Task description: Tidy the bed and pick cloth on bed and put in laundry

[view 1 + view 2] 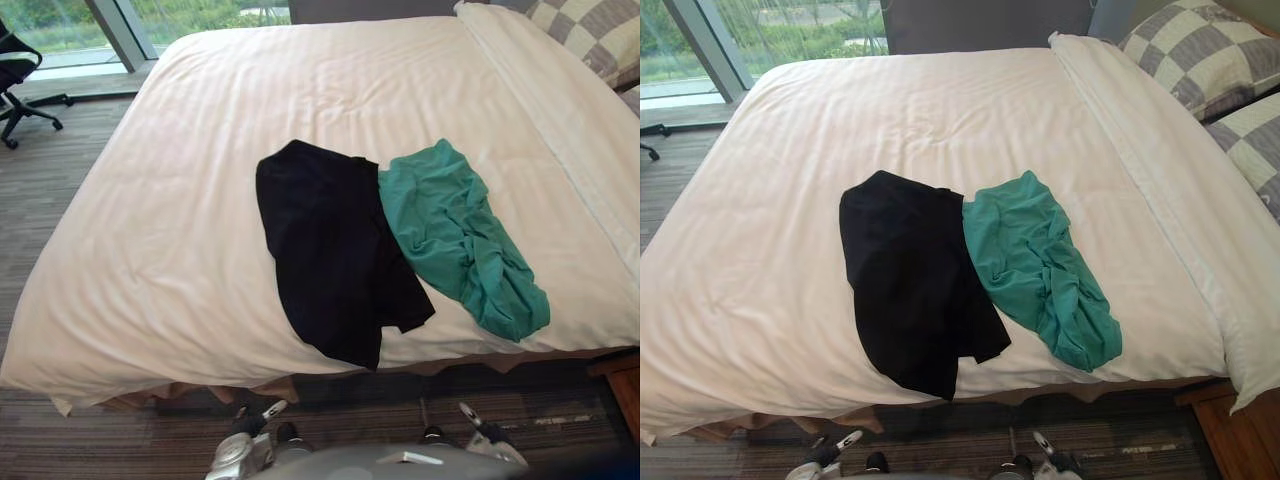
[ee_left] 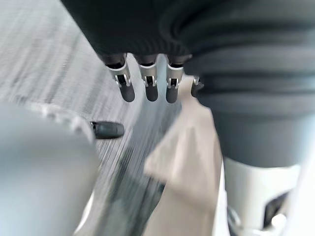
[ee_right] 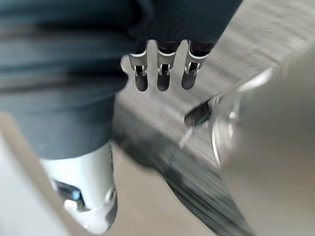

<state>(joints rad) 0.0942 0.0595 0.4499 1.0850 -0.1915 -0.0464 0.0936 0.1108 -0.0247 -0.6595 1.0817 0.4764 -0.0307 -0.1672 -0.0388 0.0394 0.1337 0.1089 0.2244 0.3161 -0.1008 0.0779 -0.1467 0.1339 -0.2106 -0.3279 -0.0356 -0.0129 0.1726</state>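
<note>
**Q:** Left eye view: how far along was the task?
**A:** Barely begun, by my judgement. The bed (image 1: 200, 120) had a smooth white cover. The black cloth (image 1: 330, 260) lay spread from the centre toward 6 o'clock, with its lower end at the cover's near edge. The green cloth (image 1: 460, 240) lay bunched at its 3 o'clock side, and the two touched along one edge. My left hand (image 1: 235, 455) hung low at 7 o'clock and my right hand (image 1: 495, 445) at 5 o'clock, both short of the bed. An office chair (image 1: 20, 80) stood on the floor (image 1: 60, 200) at 10 o'clock.

**Q:** Right eye view?
**A:** The layout was the same. Checked pillows (image 1: 1200, 50) sat at 2 o'clock, beside the cover's turned-back band.

**Q:** Left wrist view?
**A:** My left hand's fingers (image 2: 147, 83) hung straight and slack above the floor, with nothing in them.

**Q:** Right wrist view?
**A:** My right hand was the same: straight fingers, relaxed and empty.

**Q:** What was left to do?
**A:** Nearly everything. Both cloths lay untouched on the bed, so picking each one up and carrying it to the laundry was not yet done. The cover itself seemed to need little tidying once they were gone.
</note>
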